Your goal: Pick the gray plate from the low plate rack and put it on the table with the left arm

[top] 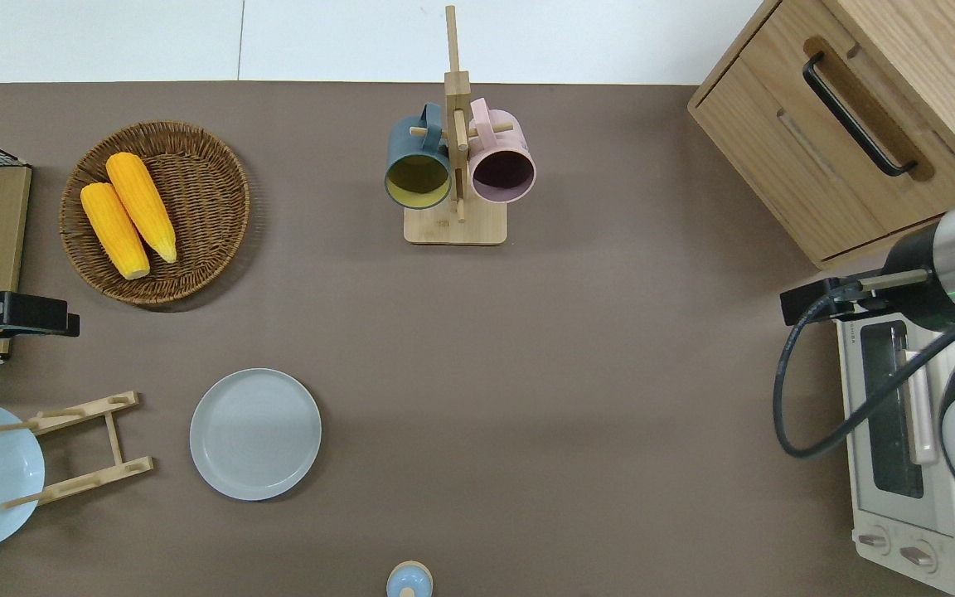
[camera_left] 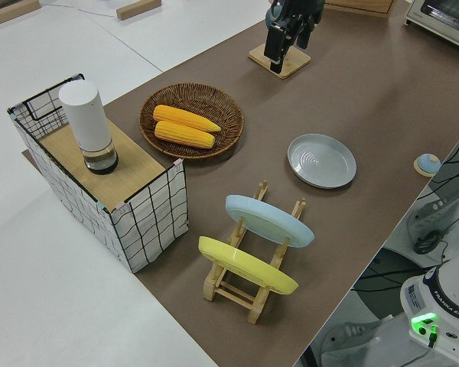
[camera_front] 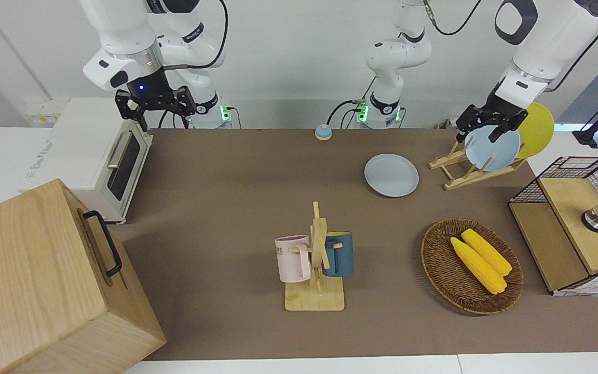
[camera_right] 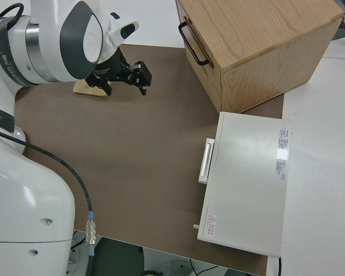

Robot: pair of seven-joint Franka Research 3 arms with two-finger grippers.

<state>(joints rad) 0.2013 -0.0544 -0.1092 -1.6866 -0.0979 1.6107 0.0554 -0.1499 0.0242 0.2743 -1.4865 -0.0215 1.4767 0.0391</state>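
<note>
Gray plate (top: 255,434) lies flat on the bench (top: 577,398), right side up, just beside the low plate rack (top: 84,448) and toward the right arm's end from it, not touching it. I see nothing gripping it. The rack holds two plates leaning on its pegs: the light blue plate (camera_front: 492,148) and, in the next slot toward the left arm's end, the yellow plate (camera_front: 537,130); the slots nearest the gray plate stand bare.

My left tool (camera_front: 483,124) is up in the air, and from overhead it sits at the bench edge at the left arm's end, over the wooden shelf of the wire basket (camera_front: 571,223). Its fingers are apart and hold nothing. The right arm is parked, its tool (camera_front: 154,106) with fingers apart.

Farther from the robots I see a wicker basket (top: 200,178) with two corn cobs (top: 129,214), and a mug stand (top: 454,166) carrying a dark blue mug (top: 418,170) and a pink mug (top: 502,166).
</note>
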